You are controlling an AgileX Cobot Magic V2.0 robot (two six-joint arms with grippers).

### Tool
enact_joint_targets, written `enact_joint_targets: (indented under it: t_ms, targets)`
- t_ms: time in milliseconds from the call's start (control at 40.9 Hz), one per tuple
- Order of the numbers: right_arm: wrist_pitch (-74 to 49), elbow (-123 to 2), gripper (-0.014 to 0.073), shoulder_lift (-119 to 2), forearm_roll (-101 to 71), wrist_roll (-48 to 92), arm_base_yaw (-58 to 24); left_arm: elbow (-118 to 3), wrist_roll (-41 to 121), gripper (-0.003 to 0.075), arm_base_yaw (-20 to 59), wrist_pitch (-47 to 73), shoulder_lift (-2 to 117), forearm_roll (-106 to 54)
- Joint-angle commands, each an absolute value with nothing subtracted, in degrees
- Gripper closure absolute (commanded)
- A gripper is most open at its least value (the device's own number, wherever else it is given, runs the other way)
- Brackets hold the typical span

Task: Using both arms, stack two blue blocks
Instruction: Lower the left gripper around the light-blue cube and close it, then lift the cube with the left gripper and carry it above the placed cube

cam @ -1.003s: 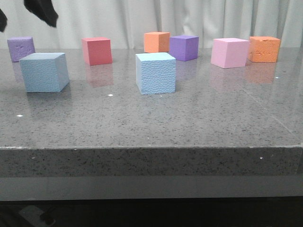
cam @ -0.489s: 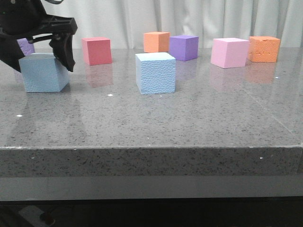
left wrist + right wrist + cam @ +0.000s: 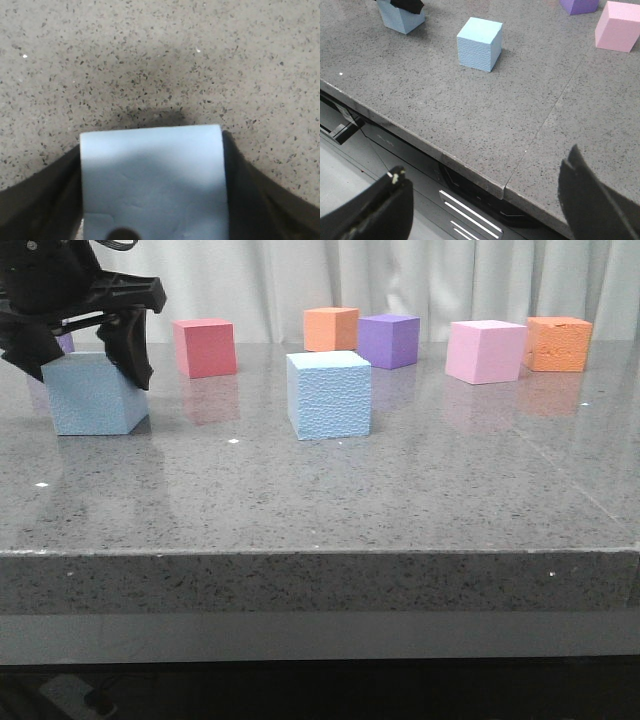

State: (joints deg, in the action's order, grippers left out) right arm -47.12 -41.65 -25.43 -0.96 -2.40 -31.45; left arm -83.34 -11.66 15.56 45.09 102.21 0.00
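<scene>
Two pale blue blocks stand on the grey table. The left blue block (image 3: 95, 400) sits between the fingers of my left gripper (image 3: 85, 358). In the left wrist view the block (image 3: 152, 180) fills the gap, with a black finger (image 3: 40, 205) at each side. In the right wrist view this block (image 3: 400, 17) looks slightly tilted. The second blue block (image 3: 328, 395) stands free at the table's middle and also shows in the right wrist view (image 3: 479, 44). My right gripper (image 3: 485, 165) is open and empty above the table's front edge, out of the front view.
Along the back stand a red cube (image 3: 205, 347), an orange cube (image 3: 331, 328), a purple cube (image 3: 388, 340), a pink cube (image 3: 486, 351) and another orange cube (image 3: 559, 343). Another purple cube (image 3: 64, 341) peeks out behind the left arm. The table's front edge (image 3: 320, 555) is near.
My left gripper came down from the upper left and is closing around the left blue block. The block has shifted slightly to the right. The middle block has not moved.
</scene>
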Motion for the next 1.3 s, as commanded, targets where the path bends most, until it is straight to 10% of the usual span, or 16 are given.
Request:
enact_joint_targets:
  t_ms: [0, 440, 1272]
  targets:
    - [-43.2, -42.9, -0.0007, -25.7, -1.2, -1.9, -31.4, -85.3, -12.2, 0.0331, 16.1, 43.3, 99.5, -0.6]
    - [-43.2, -42.9, -0.0007, -25.7, -1.2, -1.9, -31.4, -91.2, -10.5, 0.0408, 16.3, 44.4, 99.3, -0.5]
    - [-43.2, -42.9, -0.0007, -25.7, -1.2, -1.9, -31.4, -109.7, 59.4, 0.0408, 32.2, 53.5, 101.9, -21.0]
